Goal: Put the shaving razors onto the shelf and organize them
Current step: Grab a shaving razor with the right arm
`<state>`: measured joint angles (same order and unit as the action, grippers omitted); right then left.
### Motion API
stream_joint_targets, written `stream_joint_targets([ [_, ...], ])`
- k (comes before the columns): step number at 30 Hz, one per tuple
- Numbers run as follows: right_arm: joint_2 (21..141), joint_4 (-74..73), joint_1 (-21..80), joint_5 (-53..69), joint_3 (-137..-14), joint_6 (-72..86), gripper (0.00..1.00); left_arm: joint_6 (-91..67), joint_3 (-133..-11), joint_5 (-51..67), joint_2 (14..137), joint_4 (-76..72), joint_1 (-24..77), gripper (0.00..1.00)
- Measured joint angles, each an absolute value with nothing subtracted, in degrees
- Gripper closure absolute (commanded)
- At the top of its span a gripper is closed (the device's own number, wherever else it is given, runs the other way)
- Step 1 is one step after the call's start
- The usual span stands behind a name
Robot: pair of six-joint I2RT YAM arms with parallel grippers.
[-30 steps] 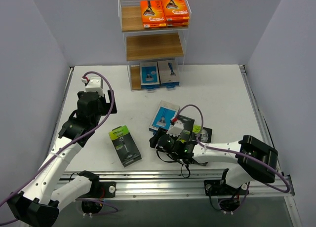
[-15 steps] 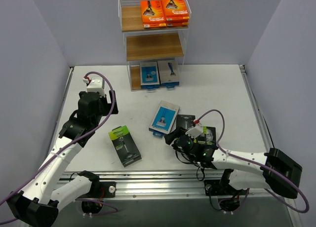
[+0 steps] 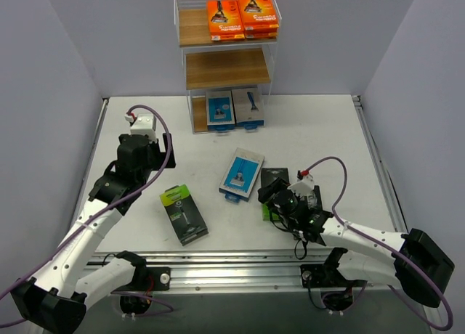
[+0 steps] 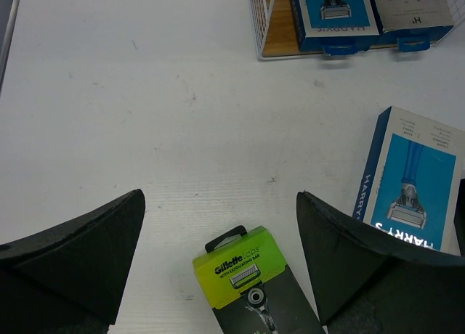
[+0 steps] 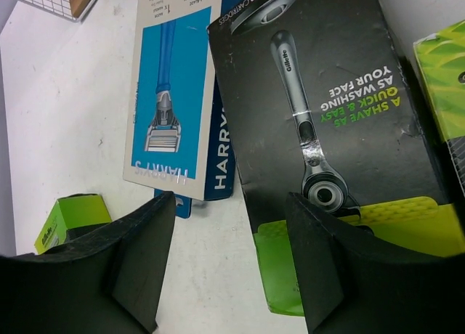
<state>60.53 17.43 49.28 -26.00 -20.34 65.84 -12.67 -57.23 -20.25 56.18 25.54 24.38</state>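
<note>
The shelf (image 3: 227, 67) stands at the back, with orange razor packs (image 3: 242, 18) on its top tier and blue-and-white packs (image 3: 234, 109) on the bottom board. On the table lie a black pack with a lime-green top (image 3: 184, 214) (image 4: 251, 276), a blue-and-white pack (image 3: 242, 174) (image 5: 171, 94) and a black pack (image 3: 274, 180) (image 5: 320, 109). My right gripper (image 3: 270, 196) (image 5: 229, 232) is open and low at that black pack's green end, one finger over its edge. My left gripper (image 3: 145, 154) (image 4: 218, 200) hangs wide open above the lime-topped pack.
Another green-and-black pack (image 3: 309, 197) (image 5: 443, 51) lies just right of the black one, partly under my right arm. The shelf's middle board is bare wood. In the left wrist view the bottom tier's wire side (image 4: 256, 22) shows at the top.
My right arm swung to the right, carrying its gripper from beside the blue-and-white pack to the black pack's near end. The left arm barely shifted. The green-and-black pack at the far right has moved a little to the right.
</note>
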Motion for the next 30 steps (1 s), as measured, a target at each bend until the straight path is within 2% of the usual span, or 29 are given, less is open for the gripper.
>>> stream_joint_targets([
  [8, 61.2, 14.9, 58.5, -28.8, -22.9, 66.7, 0.44, -12.7, -57.2, -20.1, 56.3, 25.5, 25.2, 0.06],
  [13, 65.7, 16.8, 62.8, -30.3, -25.1, 70.4, 0.43, -12.7, -57.2, -20.1, 56.3, 25.5, 25.6, 0.06],
  [22, 76.9, 29.0, 65.0, -31.2, -22.0, 81.7, 0.42, -12.7, -57.2, -21.5, 55.5, 25.5, 26.2, 0.06],
  [23, 78.2, 30.2, 65.0, -31.3, -22.0, 82.5, 0.42, -12.7, -57.2, -21.5, 55.4, 25.5, 26.3, 0.05],
  [24, 79.5, 31.4, 65.0, -31.3, -22.0, 83.1, 0.42, -12.6, -57.2, -21.5, 55.3, 25.5, 26.4, 0.01],
  [30, 84.1, 38.3, 65.3, -32.2, -22.2, 87.1, 0.42, -12.6, -57.2, -21.6, 54.8, 25.5, 26.7, 0.00],
])
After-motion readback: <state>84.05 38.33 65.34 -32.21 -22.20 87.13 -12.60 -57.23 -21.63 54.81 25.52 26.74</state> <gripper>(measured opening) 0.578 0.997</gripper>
